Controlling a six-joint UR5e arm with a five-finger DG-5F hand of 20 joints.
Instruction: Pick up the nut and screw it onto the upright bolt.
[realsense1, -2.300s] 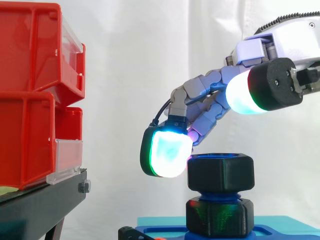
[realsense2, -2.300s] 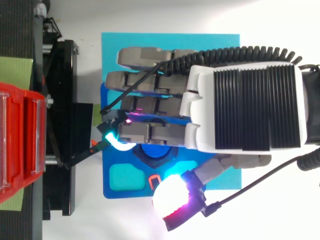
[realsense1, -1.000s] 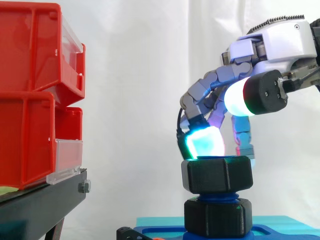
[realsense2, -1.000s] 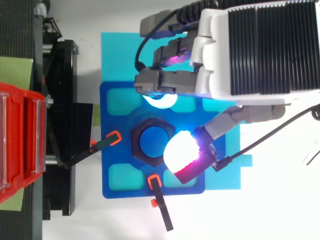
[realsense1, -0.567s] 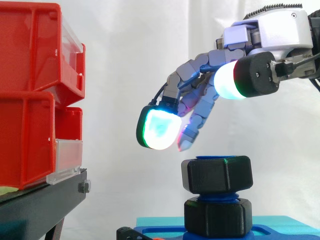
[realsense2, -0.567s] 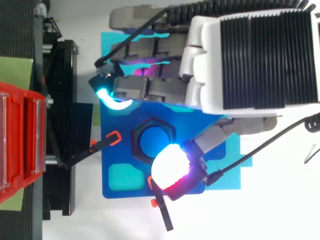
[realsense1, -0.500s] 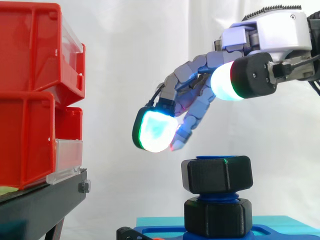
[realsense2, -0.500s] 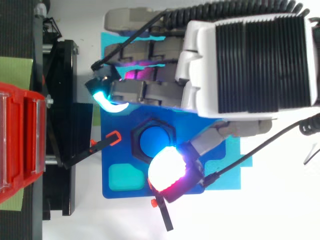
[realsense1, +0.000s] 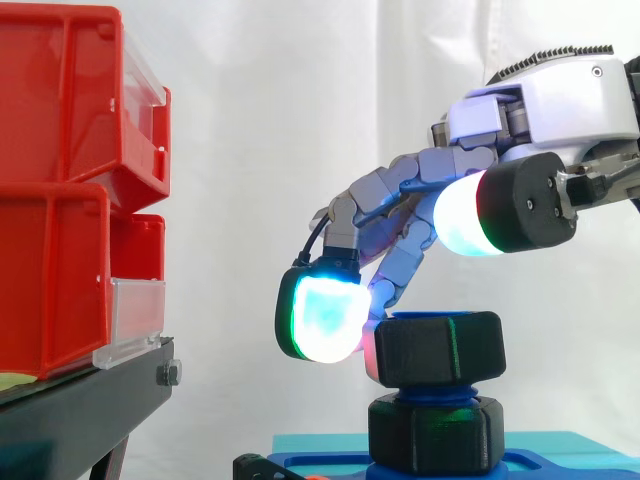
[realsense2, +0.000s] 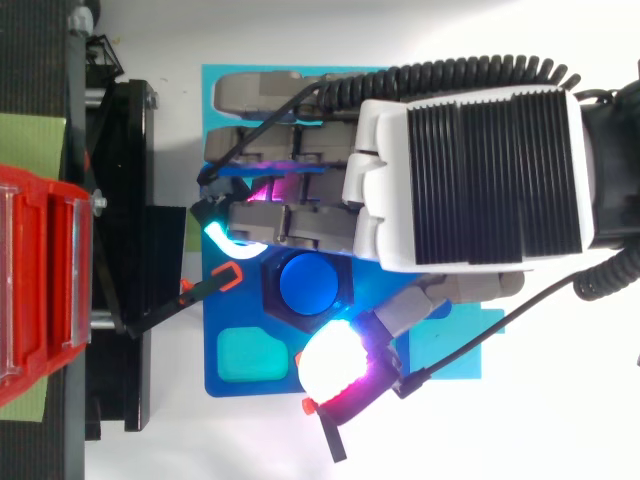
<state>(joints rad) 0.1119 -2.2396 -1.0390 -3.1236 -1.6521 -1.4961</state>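
The nut (realsense1: 435, 347) sits threaded on the upright bolt (realsense2: 312, 283), its top about level with the bolt's blue end. A short run of blue thread shows between it and a second black hex (realsense1: 435, 432) below. The hand (realsense2: 470, 180) reaches over it from the right, fingers (realsense1: 322, 315) loosely extended and gripping nothing. One glowing pad hangs just beside the nut's left edge, and another fingertip seems to touch its upper left corner. The thumb (realsense1: 470, 215) is higher, apart from the nut. The bolt stands in a blue fixture (realsense2: 232, 305). Red bins (realsense1: 60, 200) stand to the left.
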